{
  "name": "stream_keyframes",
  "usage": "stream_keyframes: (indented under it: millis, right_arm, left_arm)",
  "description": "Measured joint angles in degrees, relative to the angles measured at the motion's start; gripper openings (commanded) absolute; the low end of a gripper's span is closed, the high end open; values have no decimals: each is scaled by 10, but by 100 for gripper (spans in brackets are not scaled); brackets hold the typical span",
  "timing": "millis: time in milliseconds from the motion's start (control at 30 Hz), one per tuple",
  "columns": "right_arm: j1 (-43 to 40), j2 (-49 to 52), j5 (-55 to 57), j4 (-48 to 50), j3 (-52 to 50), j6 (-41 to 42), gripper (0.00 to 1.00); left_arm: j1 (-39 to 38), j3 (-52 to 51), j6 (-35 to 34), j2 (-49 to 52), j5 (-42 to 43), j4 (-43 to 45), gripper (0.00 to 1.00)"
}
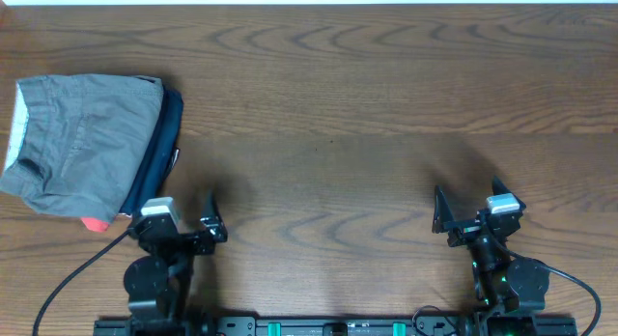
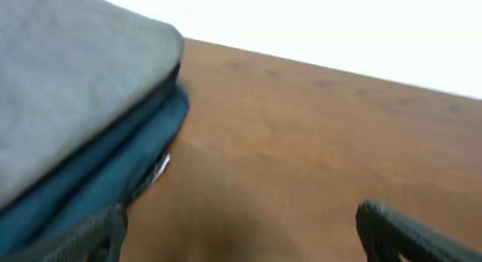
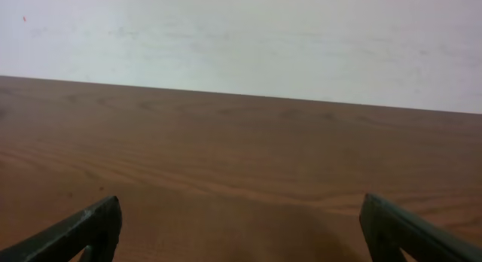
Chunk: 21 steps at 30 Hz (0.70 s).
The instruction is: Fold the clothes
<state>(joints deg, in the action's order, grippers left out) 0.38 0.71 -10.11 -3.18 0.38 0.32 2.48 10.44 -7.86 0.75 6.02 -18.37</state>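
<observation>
The grey shorts [image 1: 82, 143] lie folded at the far left of the table, on top of a folded navy-blue garment [image 1: 159, 148]. Their lighter waistband lining shows at the left edge. In the left wrist view the grey shorts [image 2: 71, 89] fill the upper left, with the navy garment [image 2: 98, 175] under them. My left gripper [image 1: 183, 215] is open and empty, just below and right of the stack; it also shows in the left wrist view [image 2: 241, 232]. My right gripper [image 1: 468, 206] is open and empty over bare wood at the front right, as in the right wrist view [image 3: 241, 224].
A small red cloth [image 1: 94, 222] peeks out under the stack's front edge, close to my left arm. The wooden table [image 1: 338, 114] stretches between and beyond both grippers. A white wall lies past the table's far edge [image 3: 241, 92].
</observation>
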Motion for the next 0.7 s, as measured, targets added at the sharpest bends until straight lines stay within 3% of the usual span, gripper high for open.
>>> stream_keyframes:
  millis: [233,700]
  right_arm:
    - [0,0,0,0,0,0,99]
    - [0,0,0,0,0,0,99]
  left_arm:
    - [0,-76,0,-1,0,133,98]
    - [-35,-79,2,-2,-3,142,98]
